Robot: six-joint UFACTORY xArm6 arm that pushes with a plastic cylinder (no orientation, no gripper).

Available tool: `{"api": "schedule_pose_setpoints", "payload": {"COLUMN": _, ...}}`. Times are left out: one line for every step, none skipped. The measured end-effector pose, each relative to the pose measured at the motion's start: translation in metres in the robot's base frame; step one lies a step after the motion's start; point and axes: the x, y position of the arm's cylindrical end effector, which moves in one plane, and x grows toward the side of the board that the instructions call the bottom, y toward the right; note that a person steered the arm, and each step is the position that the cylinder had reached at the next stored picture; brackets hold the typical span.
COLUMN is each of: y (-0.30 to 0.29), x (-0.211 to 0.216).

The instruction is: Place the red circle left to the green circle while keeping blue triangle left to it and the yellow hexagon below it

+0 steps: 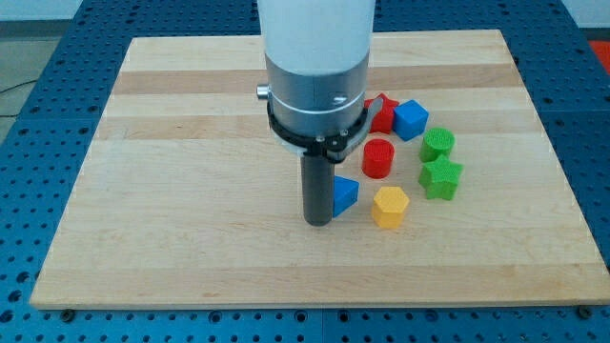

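Note:
The red circle [377,157] sits right of the board's middle. The green circle [437,144] lies to its right, apart from it. The blue triangle [345,193] lies below and left of the red circle. The yellow hexagon [390,206] lies just below the red circle. My tip [316,220] stands right against the blue triangle's left side, left of the yellow hexagon. The arm's wide body hides the board above the tip.
A green star [441,177] lies below the green circle. A blue cube [411,119] and a red star-like block [381,112], partly hidden by the arm, lie above the red circle. The wooden board [172,191] rests on a blue perforated table.

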Motion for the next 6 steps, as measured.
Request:
{"api": "schedule_pose_setpoints", "payload": {"y": 0.012, "x": -0.001}}
{"api": "schedule_pose_setpoints", "payload": {"y": 0.056, "x": 0.027}}
{"api": "schedule_pose_setpoints", "payload": {"y": 0.081, "x": 0.026}}
{"api": "schedule_pose_setpoints", "payload": {"y": 0.043, "x": 0.024}}
{"api": "schedule_pose_setpoints", "payload": {"y": 0.031, "x": 0.004}}
{"api": "schedule_pose_setpoints", "payload": {"y": 0.031, "x": 0.001}}
